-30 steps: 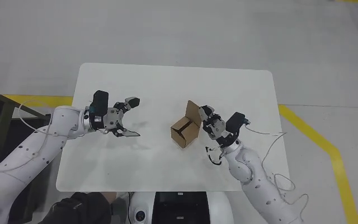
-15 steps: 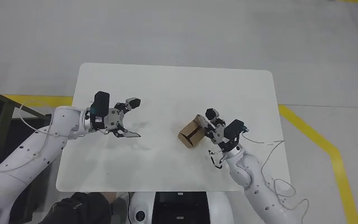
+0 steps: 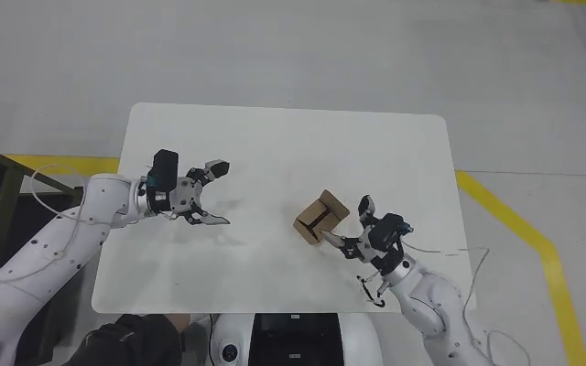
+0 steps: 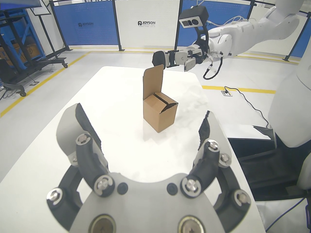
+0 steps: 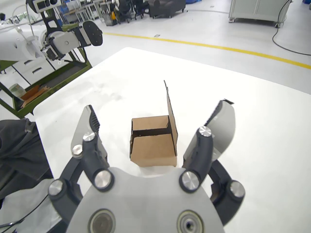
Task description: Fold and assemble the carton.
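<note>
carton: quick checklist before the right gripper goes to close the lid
1. Small brown cardboard carton standing upright on the white table: ok.
2. Inner flaps folded in across the top: ok; a dark slit shows between them.
3. Lid flap closed: not ok; it stands upright on one edge.
4. Right gripper open and close to the carton, gripping nothing: ok.
5. Left gripper open and well apart from the carton: ok.
6. Carton bottom closed: cannot tell; it faces the table.
</note>
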Controlling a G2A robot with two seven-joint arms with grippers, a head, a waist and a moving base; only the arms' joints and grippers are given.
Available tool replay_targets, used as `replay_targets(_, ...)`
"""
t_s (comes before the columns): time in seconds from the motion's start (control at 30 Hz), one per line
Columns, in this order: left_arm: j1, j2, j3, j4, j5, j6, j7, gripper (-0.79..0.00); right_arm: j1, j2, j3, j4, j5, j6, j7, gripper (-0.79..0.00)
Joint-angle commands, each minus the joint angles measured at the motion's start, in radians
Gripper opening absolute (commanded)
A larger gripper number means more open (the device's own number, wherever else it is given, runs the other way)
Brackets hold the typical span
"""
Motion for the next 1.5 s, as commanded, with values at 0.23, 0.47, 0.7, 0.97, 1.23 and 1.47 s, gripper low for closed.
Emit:
replay_targets(0.23, 0.002, -0.003, -0.008, 0.01, -0.002, -0.003, -0.003, 0.0, 0.072, 0.014, 0.041, -0.057, 0.141, -0.023, 0.453, -0.031)
replay_targets(0.47, 0.002, -0.001, -0.018, 0.01, -0.002, -0.003, -0.003, 0.0, 0.207, 0.016, 0.005, 0.013, 0.262, -0.061, 0.618, -0.169)
replay_targets(0.7, 0.011, 0.0, -0.016, -0.001, 0.024, -0.003, -0.003, 0.0, 0.282, 0.021, 0.001, 0.027, 0.317, -0.015, 0.769, -0.625)
replay_targets(0.97, 0.006, 0.0, -0.01, -0.004, 0.036, -0.003, -0.003, 0.0, 0.309, 0.032, 0.012, 0.003, 0.345, 0.056, 0.924, -0.785)
replay_targets(1.23, 0.001, 0.001, -0.01, -0.005, 0.04, -0.003, -0.003, 0.0, 0.292, 0.029, 0.076, 0.018, 0.765, 0.149, 0.873, -0.785)
replay_targets(1.47, 0.003, 0.0, -0.009, -0.006, 0.037, -0.002, -0.002, 0.0, 0.225, 0.025, 0.112, 0.023, 1.133, 0.188, 0.796, -0.785)
